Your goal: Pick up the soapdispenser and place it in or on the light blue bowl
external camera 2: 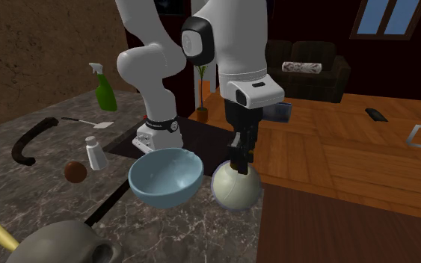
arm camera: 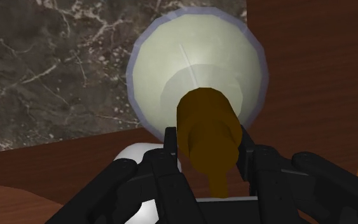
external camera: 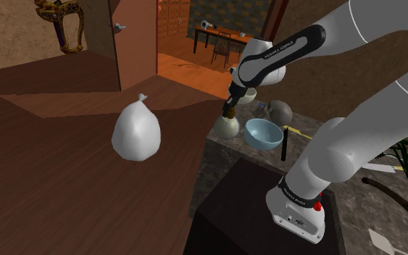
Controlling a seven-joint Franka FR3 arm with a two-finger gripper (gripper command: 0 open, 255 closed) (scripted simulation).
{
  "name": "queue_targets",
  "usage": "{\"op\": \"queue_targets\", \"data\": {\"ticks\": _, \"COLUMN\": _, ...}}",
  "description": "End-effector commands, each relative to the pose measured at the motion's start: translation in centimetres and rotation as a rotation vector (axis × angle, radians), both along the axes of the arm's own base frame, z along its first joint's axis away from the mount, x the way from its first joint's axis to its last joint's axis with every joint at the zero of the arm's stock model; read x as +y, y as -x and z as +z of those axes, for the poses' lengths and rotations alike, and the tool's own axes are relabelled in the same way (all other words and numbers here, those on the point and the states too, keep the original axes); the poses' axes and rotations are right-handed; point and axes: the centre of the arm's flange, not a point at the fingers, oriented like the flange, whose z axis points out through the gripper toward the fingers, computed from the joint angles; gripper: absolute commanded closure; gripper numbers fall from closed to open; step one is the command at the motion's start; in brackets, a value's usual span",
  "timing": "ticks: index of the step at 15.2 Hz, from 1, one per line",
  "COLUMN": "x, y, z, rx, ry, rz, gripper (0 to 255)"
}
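Note:
The soap dispenser (external camera 2: 235, 188) is a round, pale greenish-white bottle with a brown pump top (arm camera: 208, 127). It stands at the edge of the dark marble counter (external camera 2: 22, 194), right beside the light blue bowl (external camera 2: 165, 177). My black gripper (external camera 2: 238, 161) comes straight down on it, and its fingers (arm camera: 171, 156) clasp the brown pump from both sides. In the shoulder view the gripper (external camera: 231, 109) sits on top of the dispenser (external camera: 227, 128), with the bowl (external camera: 263, 135) just to that view's right. I cannot tell if the bottle's base touches the counter.
On the counter are a grey jug (external camera 2: 63, 243), a brown ball (external camera 2: 75, 172), a small white shaker (external camera 2: 94, 153), a black curved piece (external camera 2: 29, 140) and a green spray bottle (external camera 2: 104, 90). A white tied bag (external camera: 136, 132) lies on the wooden surface beyond the counter's edge.

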Motion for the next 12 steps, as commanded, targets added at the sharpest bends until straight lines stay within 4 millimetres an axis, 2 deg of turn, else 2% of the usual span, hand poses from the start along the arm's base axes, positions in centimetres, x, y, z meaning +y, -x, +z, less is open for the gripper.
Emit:
{"op": "queue_targets", "data": {"ticks": 1, "x": 0.0, "y": 0.0, "z": 0.5, "rx": 0.001, "ry": 0.0, "rz": 0.0, "gripper": 255}}
{"op": "queue_targets", "data": {"ticks": 12, "x": 0.0, "y": 0.0, "z": 6.3, "rx": 0.001, "ry": 0.0, "rz": 0.0, "gripper": 255}}
